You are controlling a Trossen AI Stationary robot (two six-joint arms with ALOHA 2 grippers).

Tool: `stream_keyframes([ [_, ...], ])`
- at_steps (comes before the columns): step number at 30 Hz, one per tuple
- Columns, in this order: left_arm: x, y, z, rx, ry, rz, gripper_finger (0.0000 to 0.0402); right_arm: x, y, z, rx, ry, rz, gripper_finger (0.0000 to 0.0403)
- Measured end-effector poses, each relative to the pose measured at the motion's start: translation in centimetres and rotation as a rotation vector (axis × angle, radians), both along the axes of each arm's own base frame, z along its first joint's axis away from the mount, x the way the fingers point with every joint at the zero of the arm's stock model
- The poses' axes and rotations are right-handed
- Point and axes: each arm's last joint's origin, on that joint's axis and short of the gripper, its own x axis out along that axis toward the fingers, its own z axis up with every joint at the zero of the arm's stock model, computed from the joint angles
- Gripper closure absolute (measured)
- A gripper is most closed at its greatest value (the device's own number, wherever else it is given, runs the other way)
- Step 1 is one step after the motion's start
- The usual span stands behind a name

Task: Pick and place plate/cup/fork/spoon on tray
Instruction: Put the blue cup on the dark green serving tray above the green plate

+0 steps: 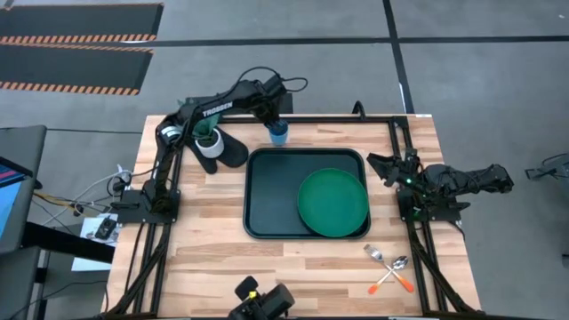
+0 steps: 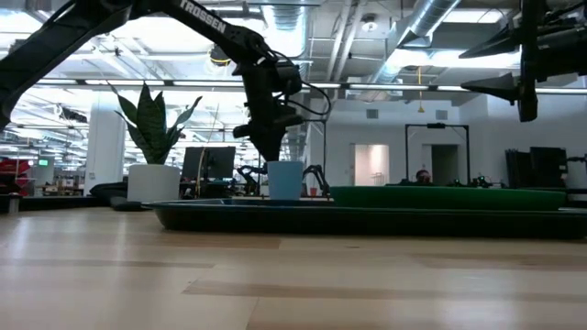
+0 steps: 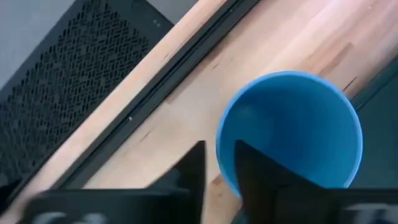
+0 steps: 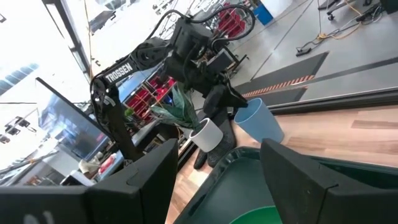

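Note:
The light-blue cup point(image 1: 278, 133) stands just beyond the far edge of the dark tray point(image 1: 267, 213); it also shows in the low view point(image 2: 285, 180). My left gripper point(image 3: 217, 152) is closing on its rim from above. The green plate point(image 1: 332, 202) lies flat in the tray's right half. The fork point(image 1: 378, 256) and the spoon point(image 1: 399, 264) lie crossed on the table near the front right. My right gripper point(image 4: 217, 186) is open and empty at the table's right edge point(image 1: 384, 167). My left gripper straddles the cup's wall at the rim point(image 3: 222, 163), with one finger point(image 3: 255, 174) inside the cup and one point(image 3: 193, 171) outside. The fingers point down from above. The cup is upright; the tray's lip hides its bottom in the low view.
A white pot with a green plant point(image 1: 207, 142) stands at the far left, close to the left arm. A black metal frame point(image 1: 400, 133) runs along the table's far and side edges. Bare wood lies in front of the tray.

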Motion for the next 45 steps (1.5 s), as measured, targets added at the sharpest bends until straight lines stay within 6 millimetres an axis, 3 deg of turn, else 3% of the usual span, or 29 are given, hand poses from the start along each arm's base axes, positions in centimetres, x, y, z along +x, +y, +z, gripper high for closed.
stream_keyframes([
  [3, 0.1, -0.2, -0.3, 0.000, 0.007, -0.022, 0.0394, 0.0, 0.0, 0.0, 0.000, 0.000, 0.000, 0.0148],
  [13, 0.2, -0.2, 0.0, 0.004, -0.002, -0.002, 0.0401, 0.0, 0.0, 0.0, -0.001, 0.001, 0.000, 0.0148],
  [22, 0.8, 0.2, 3.6, 0.038, -0.121, 0.044, 0.0401, 0.0, 0.0, 0.0, -0.001, 0.001, 0.001, 0.0148],
  [26, 1.8, -0.7, 4.7, -0.014, -0.214, 0.072, 0.0401, 0.0, 0.0, 0.0, -0.001, 0.001, 0.001, 0.0148],
  [35, 5.0, -6.3, 4.0, -0.044, -0.202, -0.013, 0.0401, 0.0, 0.0, 0.0, -0.004, 0.003, 0.001, 0.0148],
  [40, 5.0, -6.6, 3.9, -0.043, -0.184, -0.006, 0.0401, 0.0, 0.0, 0.0, -0.004, 0.004, 0.001, 0.0148],
  [45, 5.3, -6.0, 1.4, -0.108, -0.149, 0.017, 0.0401, 0.0, 0.0, 0.0, -0.004, 0.004, 0.001, 0.0148],
])
